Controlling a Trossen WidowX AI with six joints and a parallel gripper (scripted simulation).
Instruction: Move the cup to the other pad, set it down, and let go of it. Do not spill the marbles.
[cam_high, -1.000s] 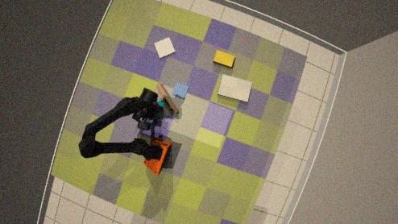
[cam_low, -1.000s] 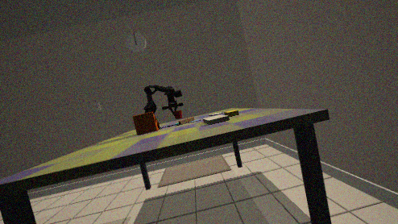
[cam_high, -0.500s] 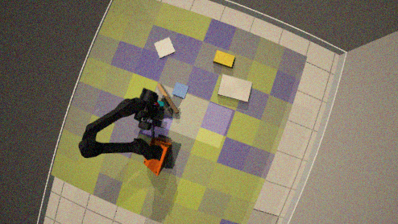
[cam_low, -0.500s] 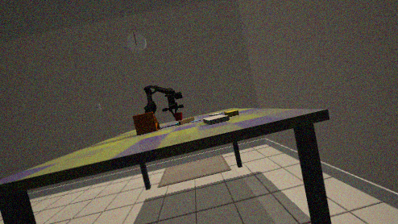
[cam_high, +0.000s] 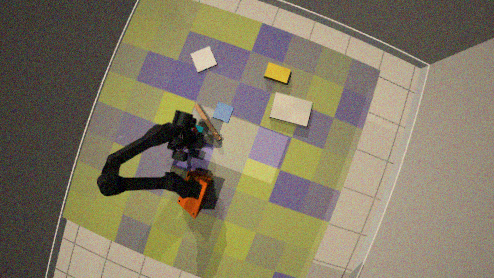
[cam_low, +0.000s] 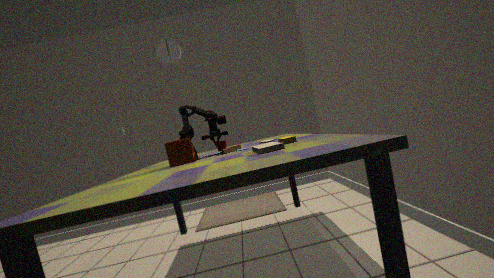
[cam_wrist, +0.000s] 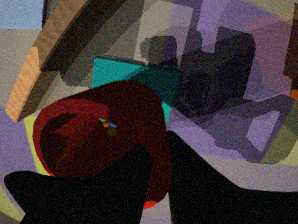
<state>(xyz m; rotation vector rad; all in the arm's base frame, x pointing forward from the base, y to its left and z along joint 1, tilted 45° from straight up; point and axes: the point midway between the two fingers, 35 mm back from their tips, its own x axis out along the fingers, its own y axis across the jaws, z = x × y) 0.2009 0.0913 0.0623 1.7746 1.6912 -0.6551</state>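
Observation:
The dark red cup (cam_wrist: 125, 107) (cam_low: 223, 144) is tilted in the wrist view, with a few small coloured marbles (cam_wrist: 106, 125) inside. My gripper (cam_wrist: 161, 135) is shut on the cup's wall. The cup is low over the table, beside and partly in front of the teal pad (cam_wrist: 112, 72) (cam_high: 199, 128); whether its base touches anything is hidden. The blue pad (cam_high: 223, 112) (cam_wrist: 20, 14) lies beyond the wooden bar. In the top view the arm hides most of the cup.
The wooden bar (cam_high: 207, 121) (cam_wrist: 62, 30) stands between the two pads, close to the cup. A white tile (cam_high: 203, 59), a yellow block (cam_high: 277, 73) (cam_low: 287, 139) and a whitish box (cam_high: 291, 109) (cam_low: 268, 147) lie farther off. The orange base (cam_high: 195, 205) is behind the gripper.

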